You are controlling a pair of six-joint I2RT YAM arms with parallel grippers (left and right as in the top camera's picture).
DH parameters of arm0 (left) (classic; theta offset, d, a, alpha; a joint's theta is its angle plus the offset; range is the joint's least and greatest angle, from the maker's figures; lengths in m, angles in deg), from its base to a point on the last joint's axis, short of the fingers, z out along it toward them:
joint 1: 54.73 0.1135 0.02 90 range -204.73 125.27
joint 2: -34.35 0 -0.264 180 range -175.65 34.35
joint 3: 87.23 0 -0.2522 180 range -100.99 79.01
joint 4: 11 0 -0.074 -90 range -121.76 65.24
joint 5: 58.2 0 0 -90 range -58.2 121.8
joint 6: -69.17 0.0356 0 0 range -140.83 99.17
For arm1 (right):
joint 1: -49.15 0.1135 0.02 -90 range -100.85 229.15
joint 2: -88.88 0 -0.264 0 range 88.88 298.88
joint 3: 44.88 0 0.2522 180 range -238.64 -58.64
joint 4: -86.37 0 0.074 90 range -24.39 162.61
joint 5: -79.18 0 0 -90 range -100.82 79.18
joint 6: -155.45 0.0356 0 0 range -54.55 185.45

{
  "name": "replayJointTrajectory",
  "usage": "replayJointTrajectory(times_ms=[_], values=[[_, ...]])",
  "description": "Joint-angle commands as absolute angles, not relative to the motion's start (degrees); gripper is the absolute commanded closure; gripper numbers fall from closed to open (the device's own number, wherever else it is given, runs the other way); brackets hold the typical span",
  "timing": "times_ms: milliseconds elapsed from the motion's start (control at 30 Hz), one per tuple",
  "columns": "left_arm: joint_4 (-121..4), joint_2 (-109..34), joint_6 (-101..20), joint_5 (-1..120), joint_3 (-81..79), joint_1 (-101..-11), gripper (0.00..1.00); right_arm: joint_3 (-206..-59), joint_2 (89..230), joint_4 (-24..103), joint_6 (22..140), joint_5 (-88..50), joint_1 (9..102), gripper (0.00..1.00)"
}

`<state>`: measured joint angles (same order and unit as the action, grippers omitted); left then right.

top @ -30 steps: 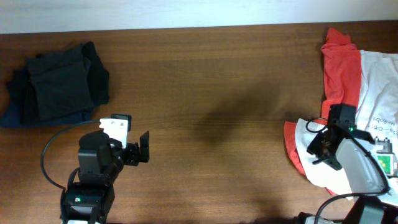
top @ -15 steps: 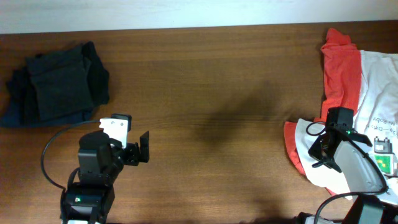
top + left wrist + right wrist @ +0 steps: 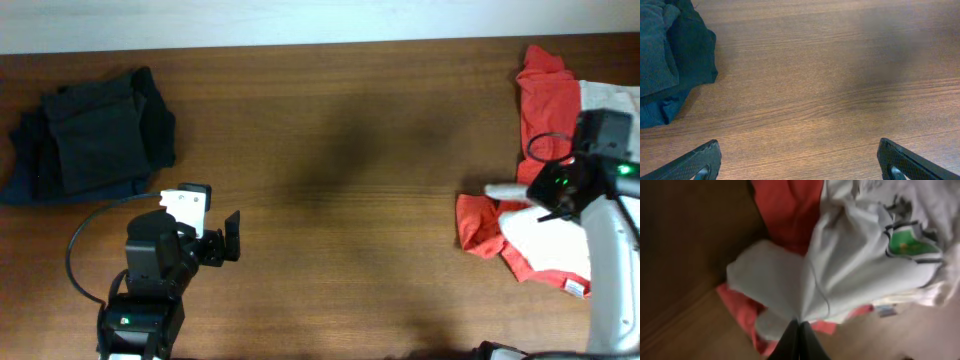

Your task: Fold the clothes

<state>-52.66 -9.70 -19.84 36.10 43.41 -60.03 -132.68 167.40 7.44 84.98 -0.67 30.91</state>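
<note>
At the table's right edge lie the clothes: a white T-shirt [image 3: 545, 248] on top of a red T-shirt [image 3: 547, 95]. My right gripper [image 3: 537, 193] is shut on a pinched fold of the white T-shirt [image 3: 850, 265] and holds it lifted, so the cloth fans out from the closed jaws [image 3: 799, 326]. The green-and-black chest graphic [image 3: 908, 241] shows on the hanging cloth, with the red T-shirt [image 3: 790, 210] under it. My left gripper [image 3: 225, 240] is open at the lower left over bare wood, and in its wrist view the gripper [image 3: 800, 157] has nothing between its fingers [image 3: 700, 161].
A pile of dark folded garments [image 3: 90, 135] lies at the far left, and its edge shows in the left wrist view [image 3: 665, 60]. The brown wooden table [image 3: 340, 150] stretches between the two arms. A black cable [image 3: 85, 250] loops beside the left arm.
My right gripper has closed on the white T-shirt and risen toward the far right, pulling the cloth up and bunching it. The left arm has not moved.
</note>
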Motion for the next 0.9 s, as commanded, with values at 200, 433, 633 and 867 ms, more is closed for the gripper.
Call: replayJointTrajectory(times_ms=[200,433,633,867], values=[[-52.5,-9.6,-20.0,36.5,42.3,-60.3,0.01,-154.2,166.6,7.1,81.7,-0.7,30.7,0.96],[-52.5,-9.6,-20.0,36.5,42.3,-60.3,0.01,-169.9,166.6,9.5,58.1,-46.8,36.7,0.96],[-52.5,-9.6,-20.0,36.5,42.3,-60.3,0.01,-168.7,174.1,1.5,57.3,-46.6,50.5,0.96],[-52.5,-9.6,-20.0,36.5,42.3,-60.3,0.01,-168.7,185.7,8.9,57.5,-46.5,68.1,0.96]])
